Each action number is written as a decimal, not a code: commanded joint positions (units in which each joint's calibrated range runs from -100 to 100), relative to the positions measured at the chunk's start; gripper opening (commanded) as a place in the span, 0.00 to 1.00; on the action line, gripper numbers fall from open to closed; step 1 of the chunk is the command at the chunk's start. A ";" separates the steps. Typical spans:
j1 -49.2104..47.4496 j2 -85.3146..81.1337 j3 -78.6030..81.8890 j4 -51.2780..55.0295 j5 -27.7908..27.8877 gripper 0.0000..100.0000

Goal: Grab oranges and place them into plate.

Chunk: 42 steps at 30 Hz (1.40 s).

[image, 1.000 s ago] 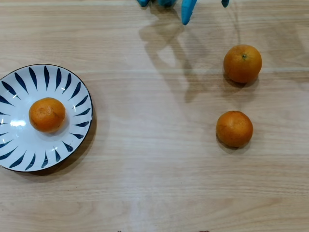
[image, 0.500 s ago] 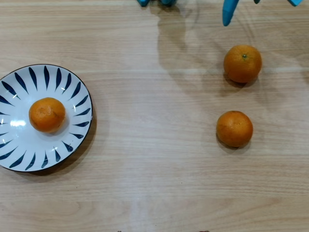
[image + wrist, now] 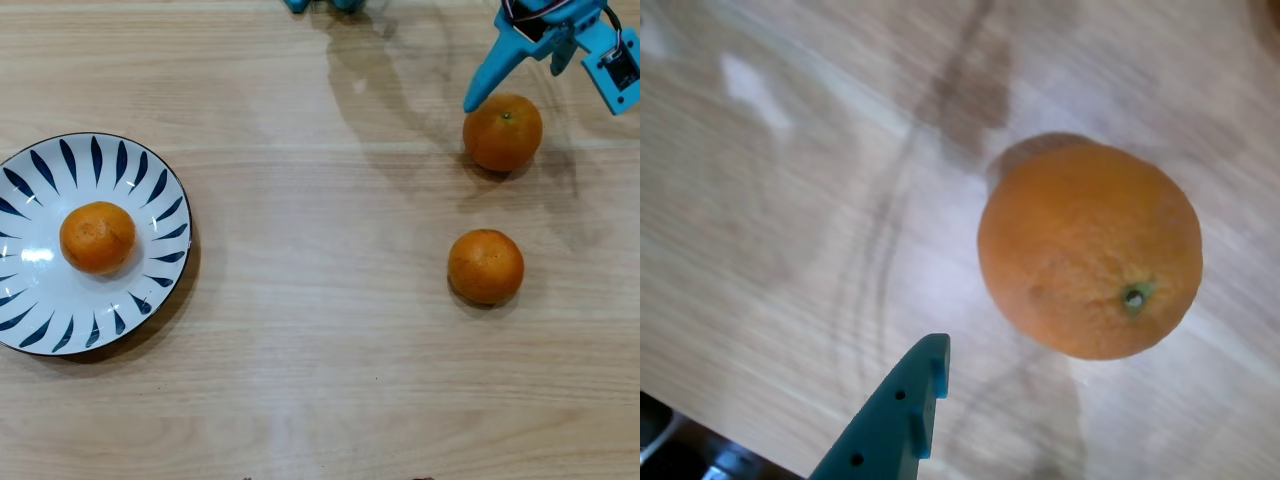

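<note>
Three oranges show in the overhead view. One orange [image 3: 97, 237] lies in the middle of the white plate with blue strokes [image 3: 150, 180] at the left. A second orange [image 3: 502, 132] lies on the table at the upper right, and a third orange [image 3: 485, 266] lies below it. My blue gripper [image 3: 547, 104] is open just beyond the upper orange, with one finger at its left and the other further off to its right. It holds nothing. In the wrist view this orange [image 3: 1090, 250] fills the right side, and one fingertip [image 3: 910, 400] shows at the bottom, apart from it.
The table is light wood [image 3: 320, 350]. The arm's shadow falls across the top middle of the overhead view. Part of the blue arm base shows at the top edge [image 3: 320, 4].
</note>
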 commanded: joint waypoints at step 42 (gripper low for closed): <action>0.12 6.28 23.71 -32.89 -5.31 0.41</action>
